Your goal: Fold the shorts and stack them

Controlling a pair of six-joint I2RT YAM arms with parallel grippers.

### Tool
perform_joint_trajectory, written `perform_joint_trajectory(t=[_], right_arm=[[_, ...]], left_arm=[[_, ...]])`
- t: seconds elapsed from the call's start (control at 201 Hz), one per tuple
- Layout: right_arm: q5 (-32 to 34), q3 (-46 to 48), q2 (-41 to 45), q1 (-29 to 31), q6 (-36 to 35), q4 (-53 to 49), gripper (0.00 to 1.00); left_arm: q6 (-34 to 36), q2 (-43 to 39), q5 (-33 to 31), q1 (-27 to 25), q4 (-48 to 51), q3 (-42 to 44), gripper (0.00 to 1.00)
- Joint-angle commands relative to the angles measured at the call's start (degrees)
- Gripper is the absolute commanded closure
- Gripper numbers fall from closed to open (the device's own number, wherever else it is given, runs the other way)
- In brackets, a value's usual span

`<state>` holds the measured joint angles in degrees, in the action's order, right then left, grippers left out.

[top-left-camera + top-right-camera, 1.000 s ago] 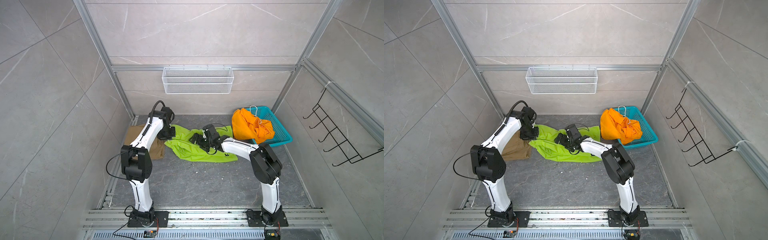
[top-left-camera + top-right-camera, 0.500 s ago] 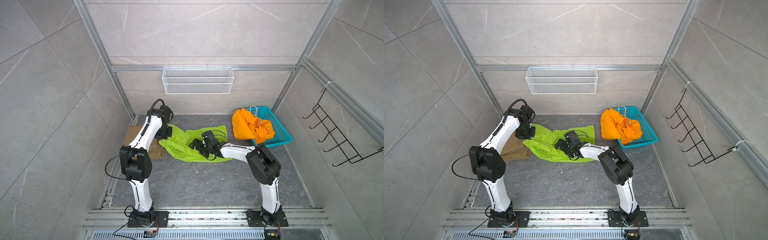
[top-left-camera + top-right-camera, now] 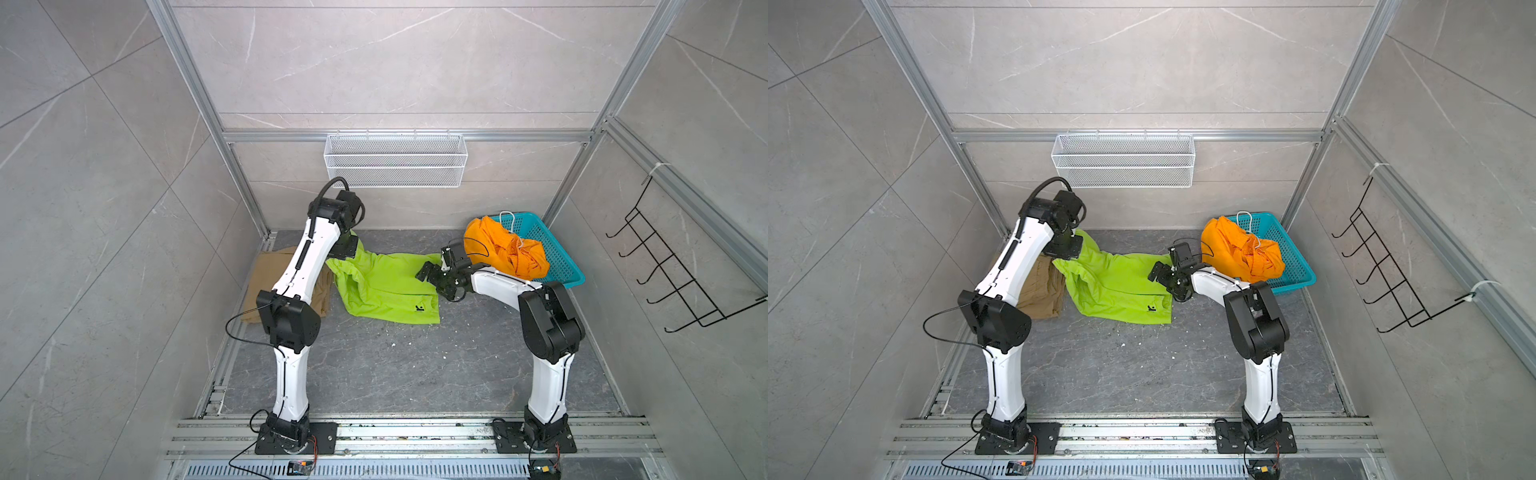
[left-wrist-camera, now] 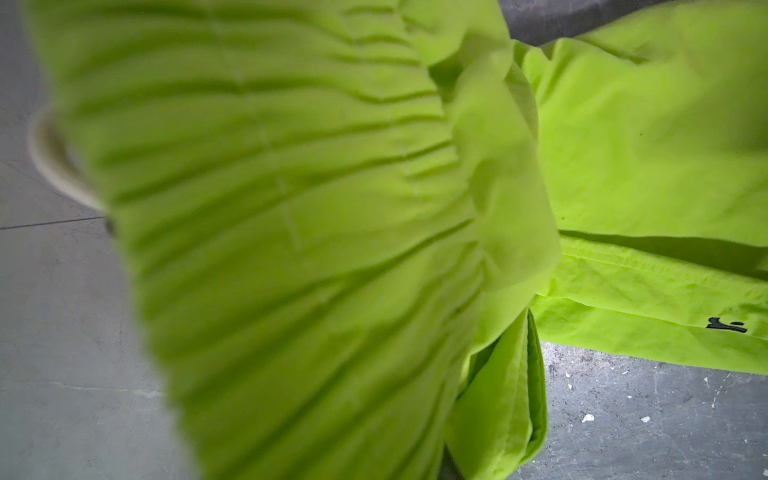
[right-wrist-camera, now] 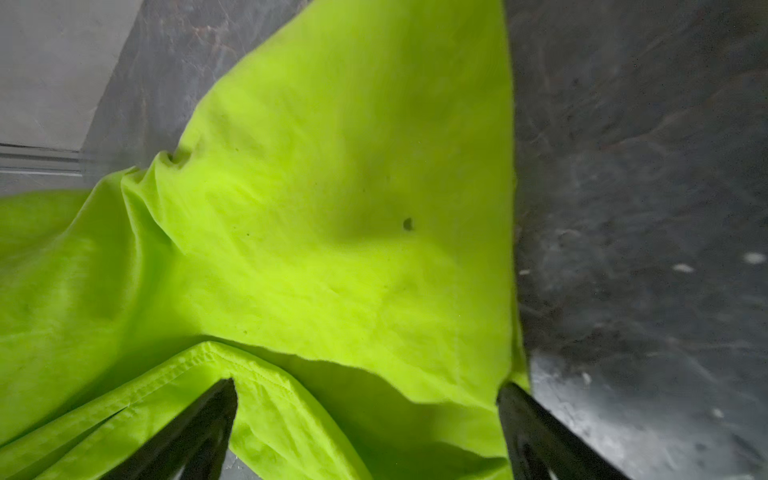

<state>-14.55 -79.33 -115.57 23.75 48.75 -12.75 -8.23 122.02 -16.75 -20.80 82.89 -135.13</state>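
Leftmost, the khaki shorts (image 3: 266,270) lie flat on the bench (image 3: 395,374), and just beside them the left hand (image 3: 347,252) is pinched shut on the gathered waistband of the green shorts (image 3: 386,291), holding that end raised while the rest trails on the bench. Further right, the right hand (image 3: 433,277) hangs with fingers (image 5: 199,428) spread over the green pair's far edge, gripping nothing, and the orange shorts (image 3: 507,253) sit heaped in the basket (image 3: 561,266). Folding the green pair looks to be the step in hand; next the right hand should close on that edge.
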Motion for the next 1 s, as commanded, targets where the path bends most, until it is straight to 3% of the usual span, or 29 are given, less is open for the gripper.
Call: perform_joint_trajectory(t=[0.0,0.244,0.503,0.777,0.996], right_arm=[[-3.4,-3.6,-1.2,1.5,5.9,3.8,0.0],[-0.1,-16.0,-8.4,6.7,19.6,10.1,0.0],[2.3,-40.6,-27.6,11.1,26.0,9.6,0.0],[4.0,-66.8,-46.7,12.7,27.1,1.2,0.0],[0.7,-72.9,-46.8,12.6,25.0,-2.3,0.0]], left_arm=[[0.2,1.2,-1.9,-1.0,4.3,-2.5,1.0],[-0.4,-0.3,-0.6,-1.5,3.9,-2.3,1.0],[-0.7,-1.6,-0.1,-1.9,3.6,-1.6,1.0],[0.1,-4.7,-0.4,-1.9,2.3,1.1,1.0],[0.8,-5.2,-3.3,-1.7,1.5,2.5,1.0]])
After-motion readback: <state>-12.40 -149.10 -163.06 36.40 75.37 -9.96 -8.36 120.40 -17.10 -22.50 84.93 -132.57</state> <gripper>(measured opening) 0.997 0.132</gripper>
